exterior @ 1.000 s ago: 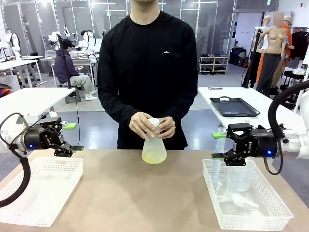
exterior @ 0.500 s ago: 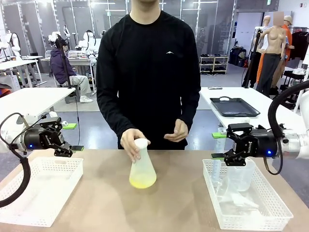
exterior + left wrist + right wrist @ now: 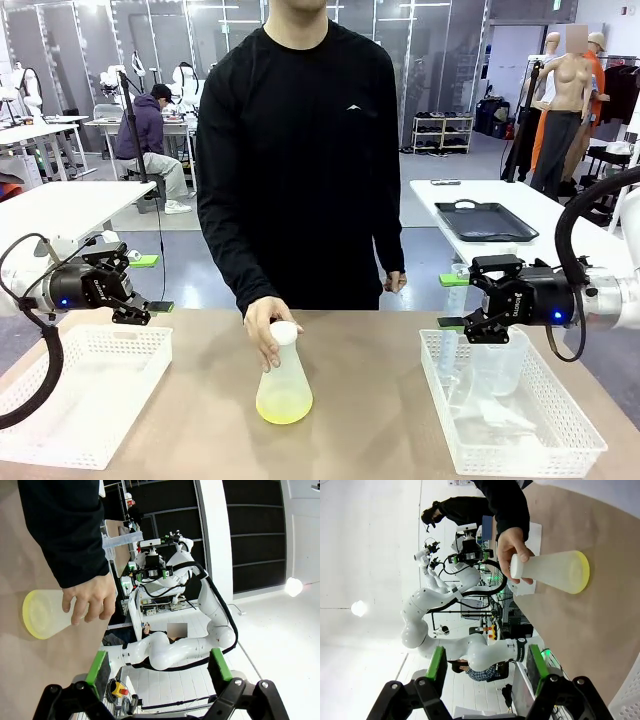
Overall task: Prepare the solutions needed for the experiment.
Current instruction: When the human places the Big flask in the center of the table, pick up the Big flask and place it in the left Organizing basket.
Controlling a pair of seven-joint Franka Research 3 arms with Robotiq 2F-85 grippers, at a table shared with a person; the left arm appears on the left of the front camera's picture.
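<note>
Nearest our side, left gripper [image 3: 152,283] and right gripper [image 3: 450,301] hang wide open, empty | mid-table, flask [image 3: 284,375] of yellow-green solution [image 3: 284,407] now stands closer to us than a second ago | beyond, person's hand [image 3: 262,335] alone on its neck; we expect a handover

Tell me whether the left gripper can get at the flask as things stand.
Probably not yet: the left gripper is open and nothing stands between it and the flask, but the person's hand holds the neck.
</note>
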